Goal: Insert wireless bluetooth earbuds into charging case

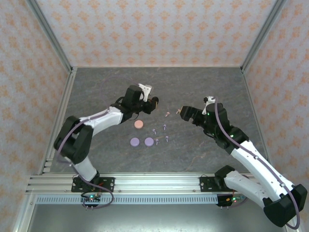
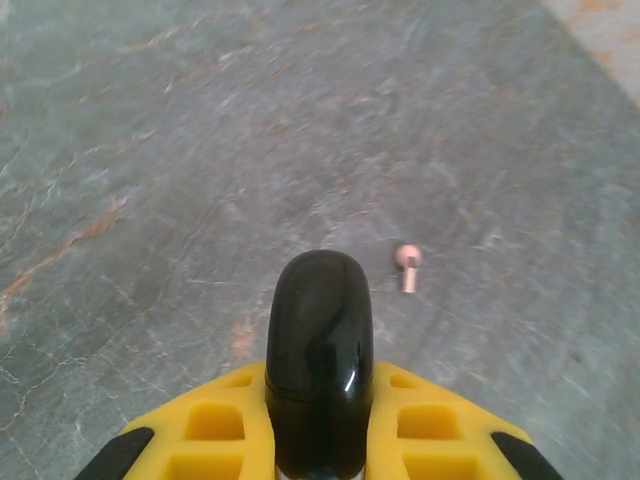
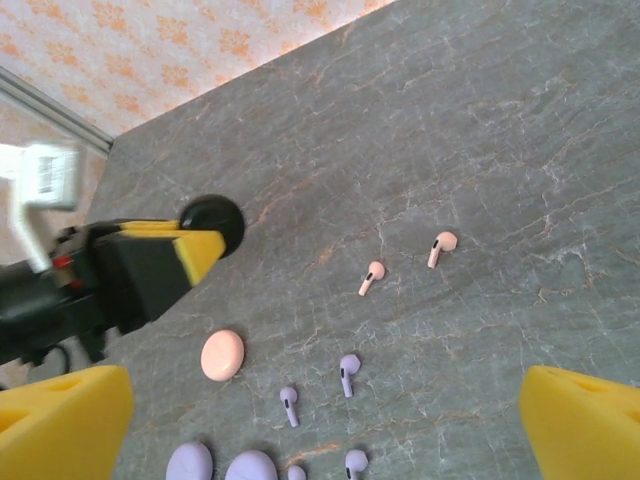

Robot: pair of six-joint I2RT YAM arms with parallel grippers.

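The left jaws are clamped on a glossy black rounded case, with a pink earbud lying on the counter near it. Mid-counter, lavender earbuds lie scattered beside a pink disc and lavender discs. The right jaws stand wide apart and empty above them; best, I judge, to straddle one bud well clear of its neighbours and close gently, since it is tiny and could skid.
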